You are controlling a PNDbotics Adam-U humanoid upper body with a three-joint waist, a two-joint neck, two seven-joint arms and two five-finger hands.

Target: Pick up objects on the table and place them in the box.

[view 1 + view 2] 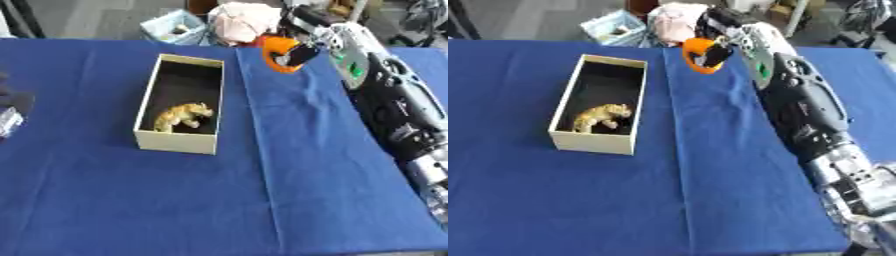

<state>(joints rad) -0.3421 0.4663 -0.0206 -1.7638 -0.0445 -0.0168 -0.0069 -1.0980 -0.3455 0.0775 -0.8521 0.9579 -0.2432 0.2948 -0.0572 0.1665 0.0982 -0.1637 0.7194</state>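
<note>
An open cream box (150,137) with a dark inside stands on the blue table (175,200), left of middle. A small tan animal figure (183,116) lies inside it near the front. My right arm reaches in from the right toward the table's far side. Its hand (302,53) is curled round an orange roll-shaped object (276,53), held above the cloth to the right of the box's far end. At the left edge a dark shape with a silver part (9,120) shows; it may be my left hand, and its fingers cannot be made out.
A fold in the cloth (254,125) runs front to back just right of the box. Beyond the far edge are a light blue basket (175,27) and a pink-white bundle (245,21). The arm's black links cover the table's right side.
</note>
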